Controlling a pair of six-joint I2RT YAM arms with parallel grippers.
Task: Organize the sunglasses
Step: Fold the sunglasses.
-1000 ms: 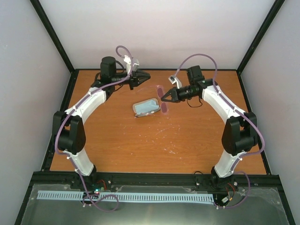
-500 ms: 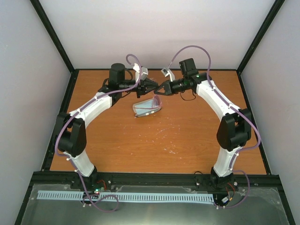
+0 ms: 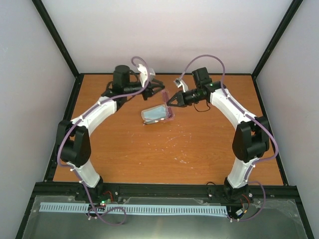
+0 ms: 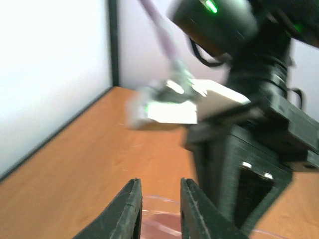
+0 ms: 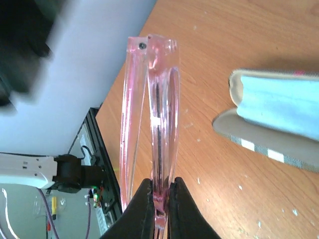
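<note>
Pinching the sunglasses (image 5: 162, 52) by a thin rim, my right gripper (image 5: 158, 204) risked them swivelling loose; the case (image 5: 249, 139) lay at eight o'clock.

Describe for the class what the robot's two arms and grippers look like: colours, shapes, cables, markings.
Both the left arm and the right arm have white curved shells between bulky black joint housings. A mauve cable loops along each. The left gripper and right gripper are black, each with two tapering black fingers. A green light glows on the right arm's wrist housing.
</note>
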